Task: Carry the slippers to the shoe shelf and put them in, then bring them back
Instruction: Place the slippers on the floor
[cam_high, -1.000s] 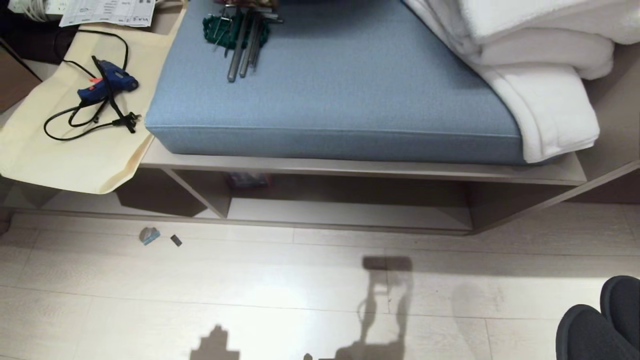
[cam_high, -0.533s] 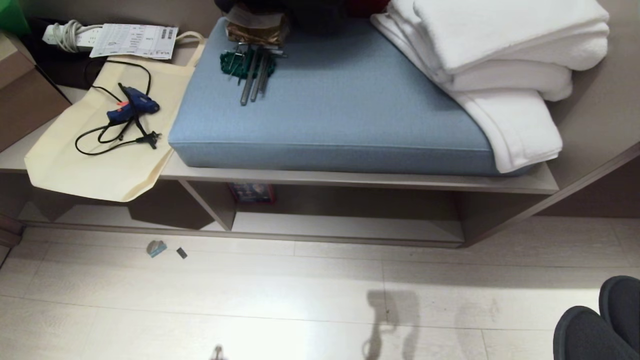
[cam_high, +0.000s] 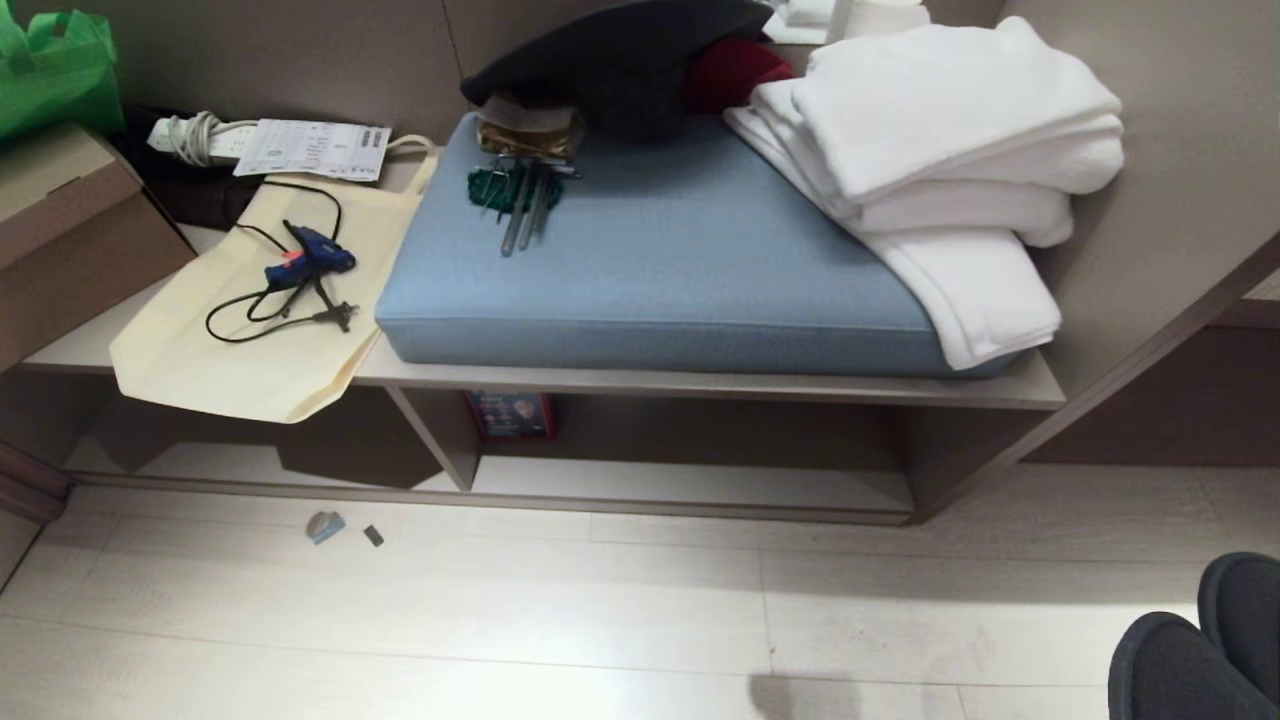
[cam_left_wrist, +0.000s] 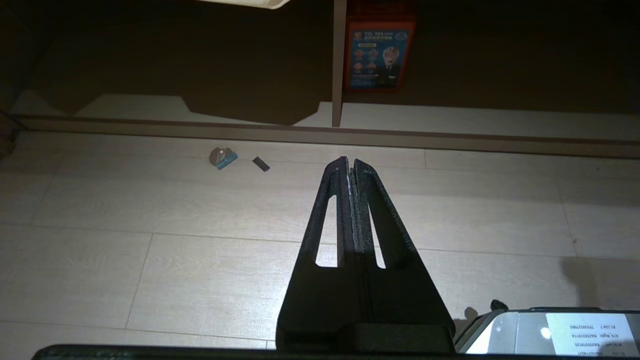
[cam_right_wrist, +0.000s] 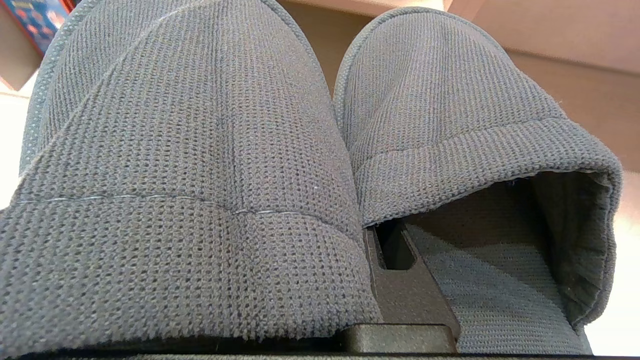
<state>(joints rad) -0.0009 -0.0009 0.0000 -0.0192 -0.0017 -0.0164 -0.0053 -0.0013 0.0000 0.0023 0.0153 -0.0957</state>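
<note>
Spanning the head view, the taupe built-in bench (cam_high: 700, 385) carries a blue seat cushion (cam_high: 680, 270), and the pale plank floor (cam_high: 560, 610) lies in front of it. Folded white towels (cam_high: 950, 170) are stacked on the cushion's right end, with dark and red fabric items (cam_high: 640, 60) behind the cushion. A cream tote bag (cam_high: 240, 350) lies flat on the bench left of the cushion, its lower edge hanging over the front. A brown cardboard box (cam_high: 70, 230) stands at the far left, with a green bag (cam_high: 60, 70) above it.

Below the bench top is the shoe shelf (cam_high: 690, 480), a low open cubby with a pale base board and a vertical divider (cam_high: 440, 440). A small printed box (cam_high: 515, 413) stands at the back of the cubby, just right of the divider. The remaining base board area is unobstructed.

Smaller items: a blue glue gun (cam_high: 310, 262) with a black cord on the tote bag, a bundle of metal tools (cam_high: 525, 195) on the cushion, a power strip and a printed sheet (cam_high: 310, 148) behind the tote bag, and two small scraps (cam_high: 345, 528) on the floor before the shelf.

The slippers (cam_right_wrist: 200, 165) sit side by side, clamped by the right end effector (cam_right_wrist: 395, 250) low at the right of the head view, clear of the floor. One finger enters the opening of one slipper.

The left end effector (cam_left_wrist: 350, 167) hangs above the floor, fingers together and empty.
</note>
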